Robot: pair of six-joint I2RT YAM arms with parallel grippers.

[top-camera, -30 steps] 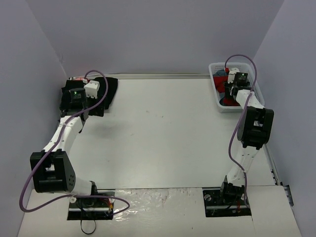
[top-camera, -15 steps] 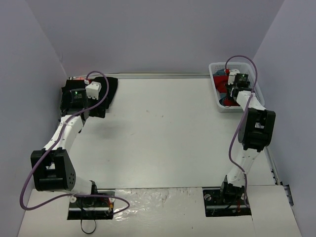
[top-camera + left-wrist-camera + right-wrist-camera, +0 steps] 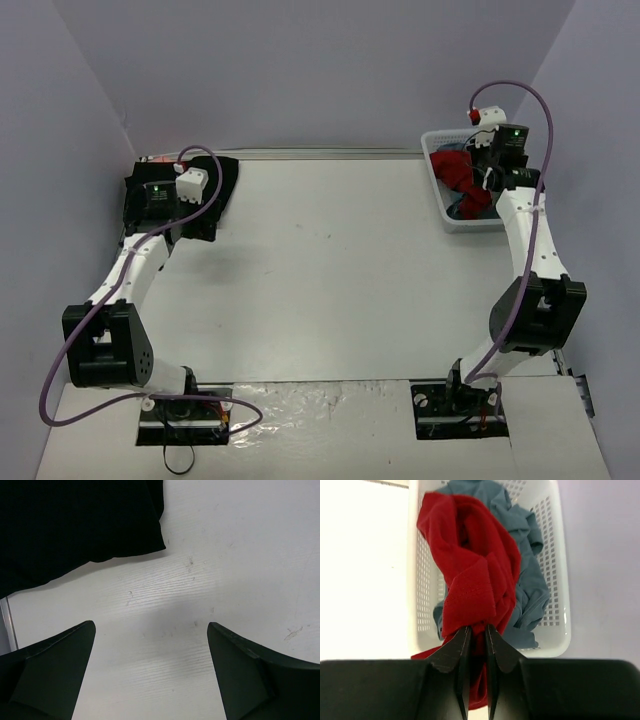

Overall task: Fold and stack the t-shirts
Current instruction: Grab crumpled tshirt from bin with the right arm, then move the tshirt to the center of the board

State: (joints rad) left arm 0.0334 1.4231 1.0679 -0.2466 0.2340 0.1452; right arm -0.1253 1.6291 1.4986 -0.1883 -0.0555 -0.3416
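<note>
The dark red t-shirt (image 3: 470,590) is hanging bunched from the right gripper (image 3: 477,630), whose fingers are pinching it tight. It is trailing into the white lattice basket (image 3: 556,585) over slate blue-grey t-shirts (image 3: 530,575). The black t-shirt (image 3: 75,520) is lying at the table's (image 3: 235,555) far-left corner, with the left gripper (image 3: 150,625) hovering beside it, fingers spread.

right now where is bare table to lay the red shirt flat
The whole middle of the table, between the black t-shirt at far left and the basket at far right, is bare. Crowded: the basket, with blue-grey shirts, and the far-left corner.
</note>
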